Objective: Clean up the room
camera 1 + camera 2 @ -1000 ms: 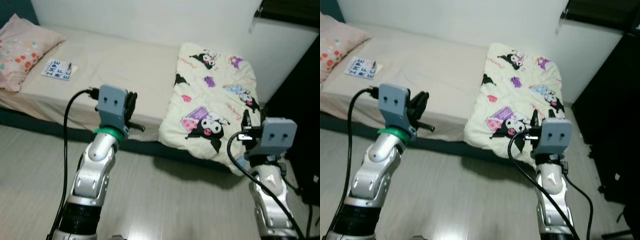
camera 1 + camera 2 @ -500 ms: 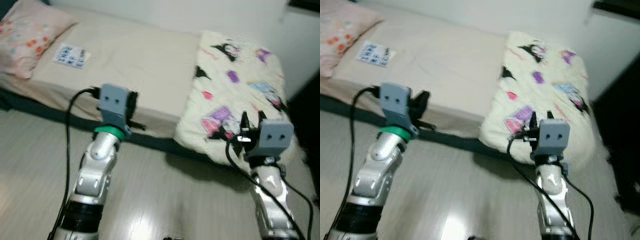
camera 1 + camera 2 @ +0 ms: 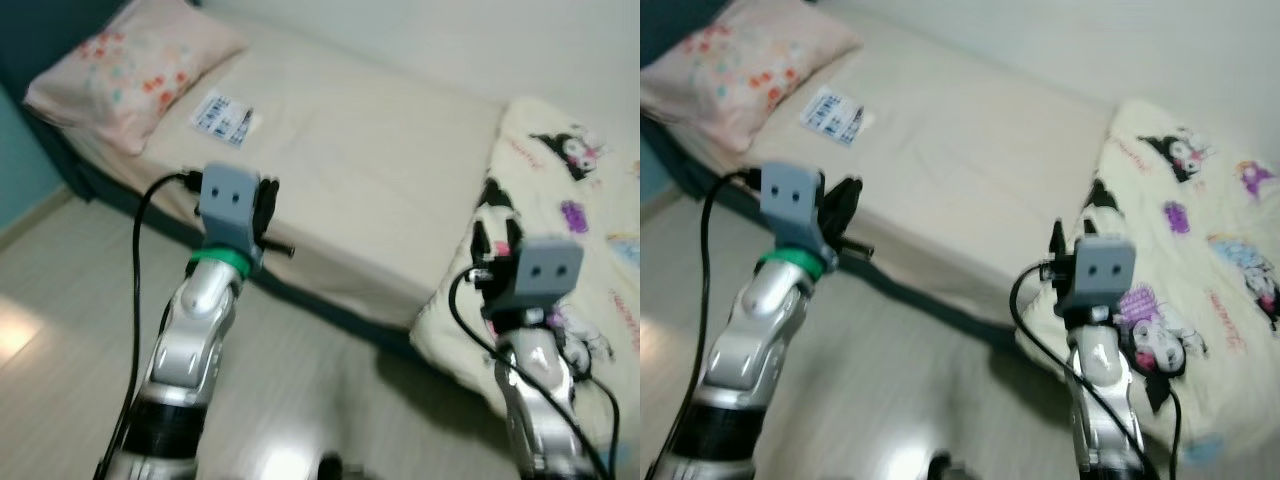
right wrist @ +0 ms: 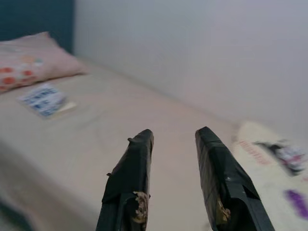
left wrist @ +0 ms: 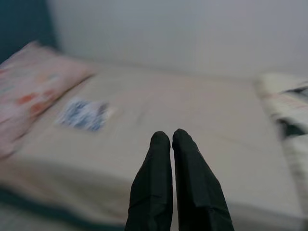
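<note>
Bedroom, blurred frames: bed (image 3: 380, 190) ran along the wall, floor (image 3: 90, 330) in front of it. Whole view had swung toward the head of the bed versus a second earlier; the quilt slid to the right edge of frame and the pillow came in. That was the camera turning, not the things moving. Both arms held the same raised pose in front of the bed edge. Left claw (image 5: 171, 137) was pressed shut, fingers touching, nothing in it. Right claw (image 4: 174, 134) stood apart with a clear gap, also carrying nothing. Booklet (image 3: 223, 116) lay flat on the mattress, ahead of the left claw and off to its left, well beyond reach, just beside the pillow (image 3: 135, 65). Quilt (image 3: 1185, 250) sat bunched at the foot end, right of the right claw, draping over the bed's edge. My read: the turn put the booklet near the left claw's line, so it looked like the likely target. Can't settle from this whether the quilt was already dealt with or pending.
</note>
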`<state>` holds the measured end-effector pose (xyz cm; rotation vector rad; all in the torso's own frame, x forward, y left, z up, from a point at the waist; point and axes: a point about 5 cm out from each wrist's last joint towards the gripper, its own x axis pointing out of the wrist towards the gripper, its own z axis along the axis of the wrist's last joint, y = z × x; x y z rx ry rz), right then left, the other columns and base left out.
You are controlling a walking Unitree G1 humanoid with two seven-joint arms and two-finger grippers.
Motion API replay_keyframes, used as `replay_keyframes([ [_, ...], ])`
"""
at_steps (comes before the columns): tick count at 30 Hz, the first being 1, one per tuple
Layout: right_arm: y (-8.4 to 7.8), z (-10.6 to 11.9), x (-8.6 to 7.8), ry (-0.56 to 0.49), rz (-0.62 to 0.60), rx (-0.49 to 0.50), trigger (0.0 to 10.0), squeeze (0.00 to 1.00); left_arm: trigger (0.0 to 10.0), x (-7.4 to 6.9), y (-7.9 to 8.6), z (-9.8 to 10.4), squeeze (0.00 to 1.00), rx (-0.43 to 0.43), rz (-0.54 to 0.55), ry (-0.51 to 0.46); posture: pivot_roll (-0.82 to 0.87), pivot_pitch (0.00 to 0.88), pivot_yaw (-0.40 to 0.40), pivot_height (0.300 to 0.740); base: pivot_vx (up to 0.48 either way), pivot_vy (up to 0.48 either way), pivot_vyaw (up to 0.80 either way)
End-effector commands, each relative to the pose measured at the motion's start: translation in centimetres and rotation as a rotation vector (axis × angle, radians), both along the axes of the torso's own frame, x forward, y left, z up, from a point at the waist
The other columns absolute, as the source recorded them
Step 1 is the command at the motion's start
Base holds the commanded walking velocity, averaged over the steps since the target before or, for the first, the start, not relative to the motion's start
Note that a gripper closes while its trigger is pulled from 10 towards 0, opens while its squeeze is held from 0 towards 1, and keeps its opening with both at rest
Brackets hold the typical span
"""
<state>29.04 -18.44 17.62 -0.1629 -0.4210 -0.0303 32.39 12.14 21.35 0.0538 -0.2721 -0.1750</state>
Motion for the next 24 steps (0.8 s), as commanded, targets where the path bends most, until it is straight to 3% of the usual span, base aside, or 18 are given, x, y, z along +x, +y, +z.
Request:
replay_keyframes([
  [1,-0.5,-1.4,-0.4,0.062,-0.003,0.015,10.0,0.0,10.0,-0.2,-0.7,-0.9,0.0,0.002,-0.036,0.036,-0.07,0.112,-0.032,0.74,0.0,0.0,0.0],
  [2,0.2,-2.9,-0.6,0.134,0.068,0.044,10.0,0.0,10.0,-0.3,-0.9,-2.3,0.0,0.004,-0.063,0.092,-0.07,0.112,-0.032,0.74,0.0,0.0,0.0],
  [6,0.7,-5.2,-0.9,0.258,0.155,0.126,10.0,0.0,10.0,-0.4,-0.5,-4.4,0.0,-0.005,-0.05,0.168,-0.07,0.112,-0.032,0.74,0.0,0.0,0.0],
  [7,1.0,-7.2,-1.5,0.351,0.234,0.131,10.0,0.0,10.0,-0.4,0.2,-6.4,0.0,0.037,0.0,0.218,-0.07,0.118,-0.03,0.74,0.0,0.0,0.0],
  [8,1.0,-7.2,-1.5,0.351,0.234,0.131,10.0,0.0,10.0,-0.4,0.2,-6.4,0.0,0.037,0.0,0.218,-0.07,0.118,-0.03,0.74,0.0,0.0,0.0],
  [9,1.2,-9.0,-2.0,0.436,0.289,0.114,10.0,0.0,10.0,-0.5,1.2,-8.4,0.0,0.065,0.053,0.278,-0.07,0.118,-0.026,0.74,0.0,0.0,0.0],
  [10,1.2,-9.0,-2.0,0.436,0.289,0.114,10.0,0.0,10.0,-0.5,1.2,-8.4,0.0,0.065,0.053,0.278,-0.07,0.118,-0.026,0.74,0.0,0.0,0.0],
  [12,0.2,-12.3,-2.5,0.555,0.248,0.124,10.0,0.0,10.0,-1.6,4.4,-14.1,0.0,0.116,0.192,0.469,-0.08,0.122,-0.029,0.74,0.0,0.0,0.0],
  [13,0.2,-12.3,-2.5,0.555,0.248,0.124,10.0,0.0,10.0,-1.6,4.4,-14.1,0.0,0.116,0.192,0.469,-0.08,0.122,-0.029,0.74,0.0,0.0,0.0],
  [14,-0.5,-14.1,-2.7,0.617,0.182,0.164,10.0,0.0,10.0,-3.3,6.2,-17.9,0.0,0.107,0.238,0.632,-0.08,0.117,-0.033,0.74,0.0,0.0,0.0],
  [15,-0.5,-14.1,-2.7,0.617,0.182,0.164,10.0,0.0,10.0,-3.3,6.2,-17.9,0.0,0.107,0.238,0.632,-0.08,0.117,-0.033,0.74,0.0,0.0,0.0],
  [17,-0.3,-15.8,-3.1,0.688,0.167,0.165,10.0,0.0,10.0,-5.2,6.7,-20.7,0.0,0.103,0.211,0.759,-0.08,0.115,-0.038,0.74,0.0,0.0,0.0],
  [18,-0.3,-15.8,-3.1,0.688,0.167,0.165,10.0,0.0,10.0,-5.2,6.7,-20.7,0.0,0.103,0.211,0.759,-0.08,0.115,-0.038,0.74,0.0,0.0,0.0],
  [21,1.7,-18.2,-4.6,0.803,0.233,0.098,10.0,0.0,10.0,-7.8,7.2,-23.7,0.0,0.127,0.193,0.891,-0.07,0.083,-0.043,0.74,0.0,0.0,0.0],
  [23,2.6,-19.3,-5.5,0.861,0.284,0.064,10.0,0.0,10.0,-8.8,8.0,-24.8,0.0,0.085,0.246,0.958,-0.06,0.076,-0.047,0.74,0.0,0.0,0.0],
  [24,2.2,-19.5,-5.3,0.877,0.267,0.125,10.0,0.0,10.0,-9.4,8.6,-25.3,0.0,0.051,0.285,0.99,-0.06,0.065,-0.056,0.74,0.0,0.0,0.0],
])
